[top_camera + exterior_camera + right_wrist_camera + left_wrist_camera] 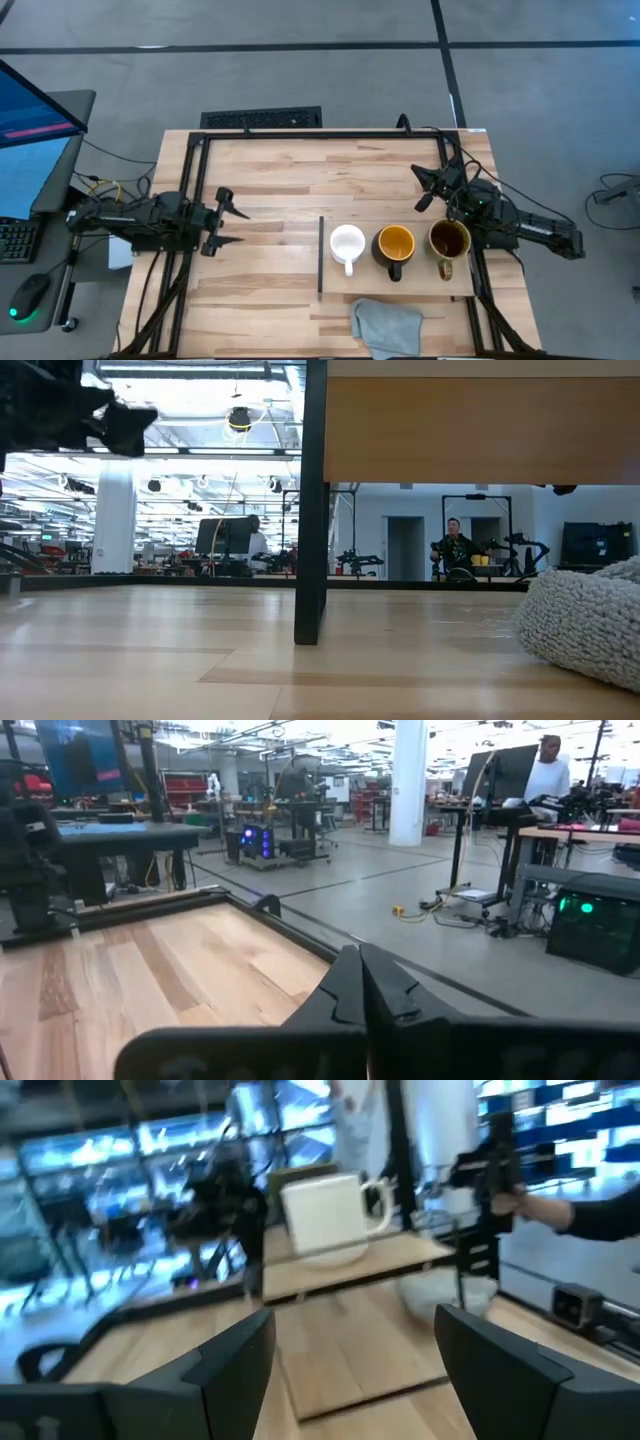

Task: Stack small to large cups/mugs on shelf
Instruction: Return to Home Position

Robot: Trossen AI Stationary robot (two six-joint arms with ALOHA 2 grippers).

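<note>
The three mugs are standing side by side in a row on the light-wood shelf [365, 285], none inside another. The small white mug [347, 243] is sitting nearest the dark strip [320, 255], the black mug [395, 243] with its yellow-orange inside is sitting in the middle, and the olive-brown mug [449, 240] is sitting at the far end (all three handles are pointing toward the cloth's side of the table). A grey cloth [385, 325] is lying just beside the shelf's long edge. The left gripper [231, 218] is hovering over bare tabletop [270, 190], well apart from the shelf, its fingers spread wide and holding nothing. The right gripper [422, 187] is hanging near the olive-brown mug without touching it, its fingers pressed together around nothing.
</note>
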